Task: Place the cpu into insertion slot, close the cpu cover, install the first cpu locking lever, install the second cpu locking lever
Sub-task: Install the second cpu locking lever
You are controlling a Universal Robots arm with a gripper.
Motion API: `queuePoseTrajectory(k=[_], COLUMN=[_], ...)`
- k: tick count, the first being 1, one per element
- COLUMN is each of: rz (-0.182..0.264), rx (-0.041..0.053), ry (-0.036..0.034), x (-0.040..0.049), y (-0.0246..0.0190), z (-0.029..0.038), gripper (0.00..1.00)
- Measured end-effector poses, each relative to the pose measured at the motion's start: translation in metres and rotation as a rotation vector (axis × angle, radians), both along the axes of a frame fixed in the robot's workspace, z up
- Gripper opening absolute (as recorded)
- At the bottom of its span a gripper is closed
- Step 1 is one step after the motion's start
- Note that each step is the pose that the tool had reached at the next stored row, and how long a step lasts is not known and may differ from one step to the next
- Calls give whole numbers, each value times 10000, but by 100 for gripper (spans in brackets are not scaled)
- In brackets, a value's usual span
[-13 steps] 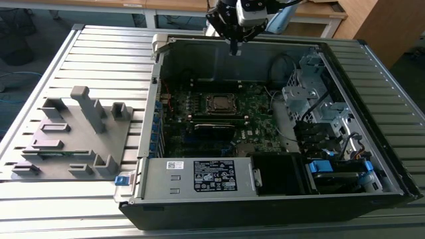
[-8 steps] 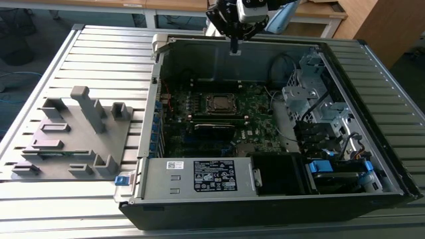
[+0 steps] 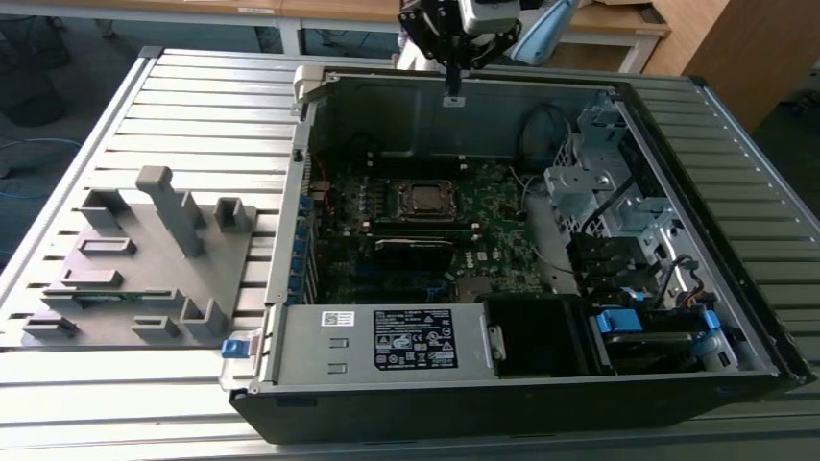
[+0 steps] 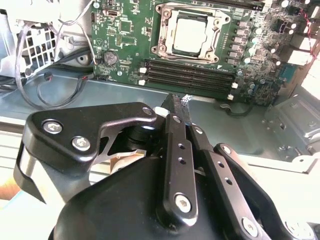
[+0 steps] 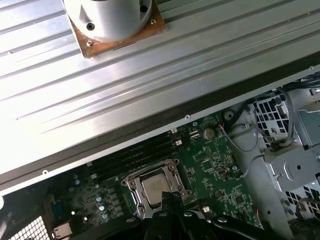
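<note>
The open computer case (image 3: pixel 513 240) lies on the bench (image 3: pixel 192 106). Inside it, the cpu (image 4: pixel 190 36) sits in the insertion slot (image 4: pixel 218 30), the cpu cover (image 4: pixel 168 11) framing it. The claw (image 4: pixel 176 102), pressed together and empty, hangs above the case's rear wall.

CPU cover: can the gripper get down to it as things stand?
Probably yes. The case is open on top, the gripper hangs above its far wall, shut and empty, and nothing stands over the cpu cover.
</note>
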State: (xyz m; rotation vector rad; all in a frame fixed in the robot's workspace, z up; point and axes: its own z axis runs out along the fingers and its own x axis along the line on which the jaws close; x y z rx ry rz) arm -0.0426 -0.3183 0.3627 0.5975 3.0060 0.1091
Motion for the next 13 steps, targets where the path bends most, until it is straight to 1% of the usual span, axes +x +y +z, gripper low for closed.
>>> queuePoseTrajectory(k=[13], rz=[0], rx=[0], ry=[0], x=[0], y=[0], z=[148], gripper=[10])
